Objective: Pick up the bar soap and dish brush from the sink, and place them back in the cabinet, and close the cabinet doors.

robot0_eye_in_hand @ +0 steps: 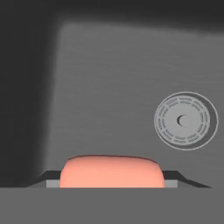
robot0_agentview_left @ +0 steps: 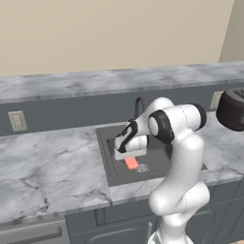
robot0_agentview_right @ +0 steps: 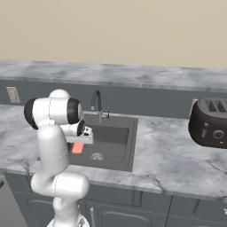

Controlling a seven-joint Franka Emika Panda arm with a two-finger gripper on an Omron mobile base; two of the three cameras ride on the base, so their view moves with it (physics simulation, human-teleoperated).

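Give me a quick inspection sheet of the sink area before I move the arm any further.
Surface: grey marble counter around a dark recessed sink; round metal drain in the basin floor.
Job's things: bar soap, coral, lies flat on the sink floor beside the drain; dish brush: nothing seen; cabinet and doors: below the counter.
Clutter: dark toaster on the counter right of the sink.
Grippers: hand is low over the sink, jaws open, the soap between the finger tips in the hand view; contact cannot be told.
Cables: nothing seen.
Surroundings: arched faucet, wall outlet, beige wall, grey base cabinets below.
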